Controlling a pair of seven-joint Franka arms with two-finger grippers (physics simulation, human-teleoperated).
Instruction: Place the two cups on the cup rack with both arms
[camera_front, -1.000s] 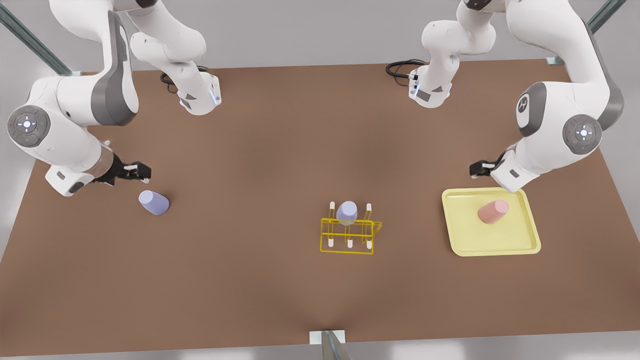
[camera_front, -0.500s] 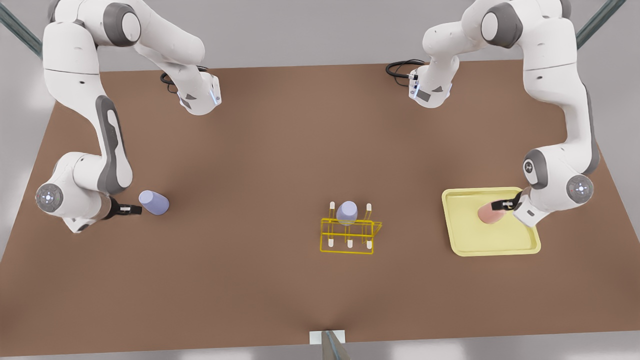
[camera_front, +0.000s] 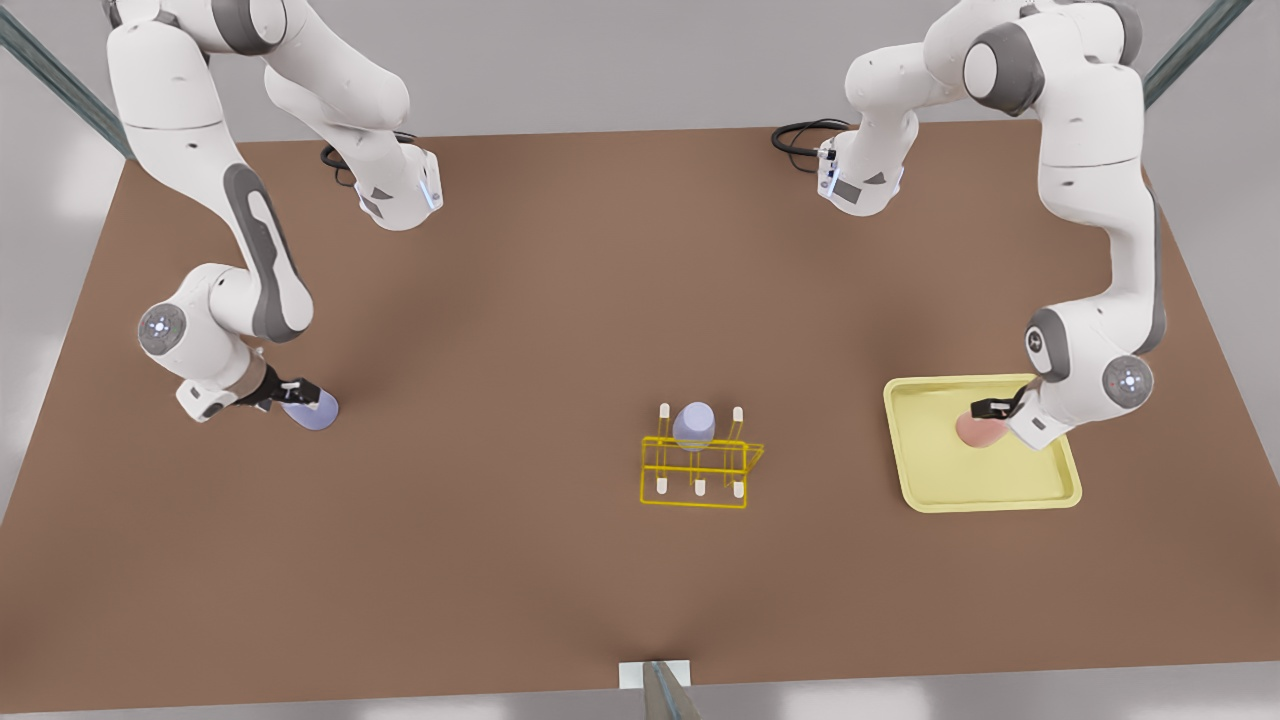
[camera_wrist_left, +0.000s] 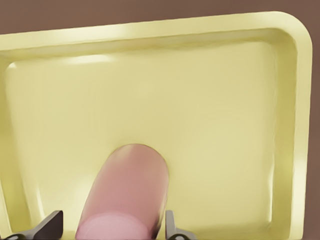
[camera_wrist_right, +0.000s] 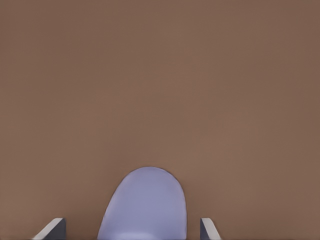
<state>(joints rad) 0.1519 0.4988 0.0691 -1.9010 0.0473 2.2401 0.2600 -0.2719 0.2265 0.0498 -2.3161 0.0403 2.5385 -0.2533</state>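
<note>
The pale pink cup (camera_front: 978, 430) was seen standing upside down in the pale-yellow tray (camera_front: 940, 490), at the front view's right. The lavender-blue cup (camera_front: 312, 410) was upside down on the brown table (camera_front: 560, 300) at the left. The yellow wire cup rack (camera_front: 698, 470) stood between them, another lavender cup (camera_front: 693, 425) seated on a peg.

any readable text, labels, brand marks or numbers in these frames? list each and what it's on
No readable words or numbers on any item.
Right-hand arm in the front view: small logo mark on its grey joint cover, too small to read.
Pink cup, lavender cup, cup rack, yellow tray, table: plain, no markings.
</note>
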